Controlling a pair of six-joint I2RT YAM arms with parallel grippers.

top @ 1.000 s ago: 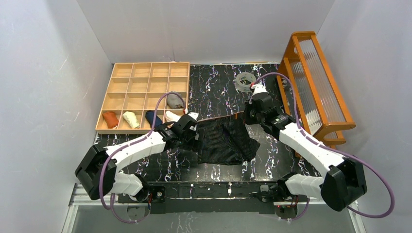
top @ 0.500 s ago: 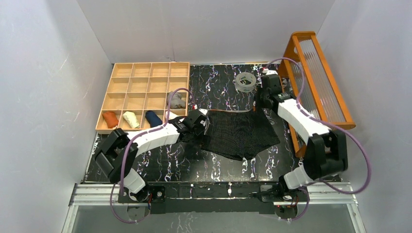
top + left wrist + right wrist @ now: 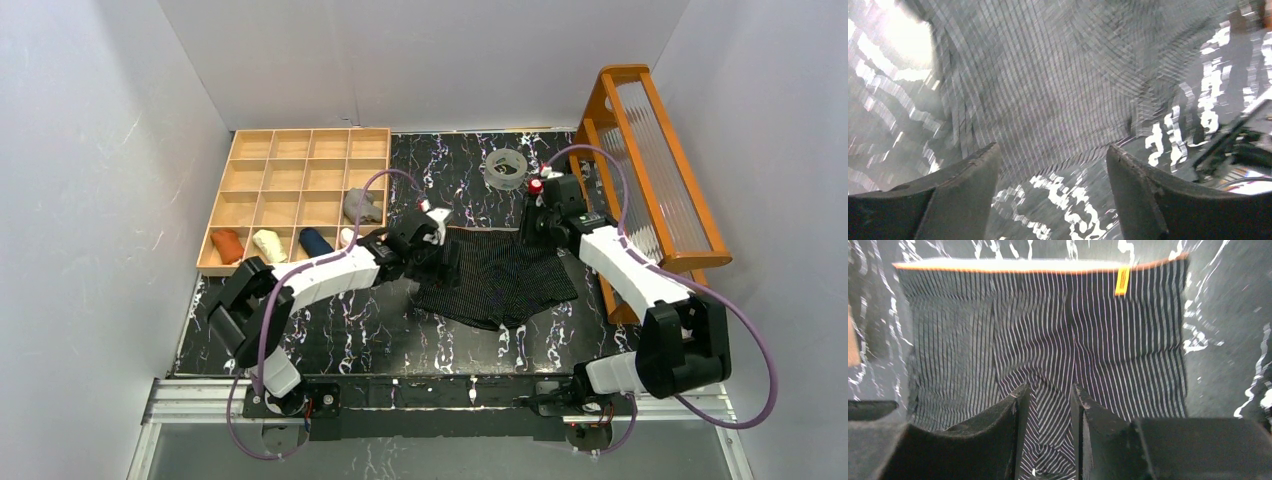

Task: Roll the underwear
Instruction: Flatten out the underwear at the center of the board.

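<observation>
Out on the middle of the black marbled table [image 3: 400, 335], the striped underwear [image 3: 497, 280] is lying spread flat, its waistband [image 3: 1038, 265] running along the far edge and its legs pointing back toward the arm bases. The left gripper [image 3: 445, 265] is hovering right at the garment's left edge. From its wrist view the fingers [image 3: 968, 170] are standing wide apart with nothing between them, only cloth ahead. The right gripper [image 3: 535, 228] is hanging by the far right corner, close to the waistband. Its jaws are showing a narrow gap with stripes visible through it, and I'm seeing no fabric pinched. So neither hand is holding anything right now.

As for progress, I'm judging this pair flattened and ready, but no fold or roll is showing in it yet, so the whole rolling job is ahead. Over on the left, small rolled bundles [image 3: 268, 245] are sitting in the near compartments of the wooden divider tray [image 3: 300, 150], which suggests other pieces are already done. A clear tape ring [image 3: 506, 167] is resting beyond the cloth, out of play.
</observation>
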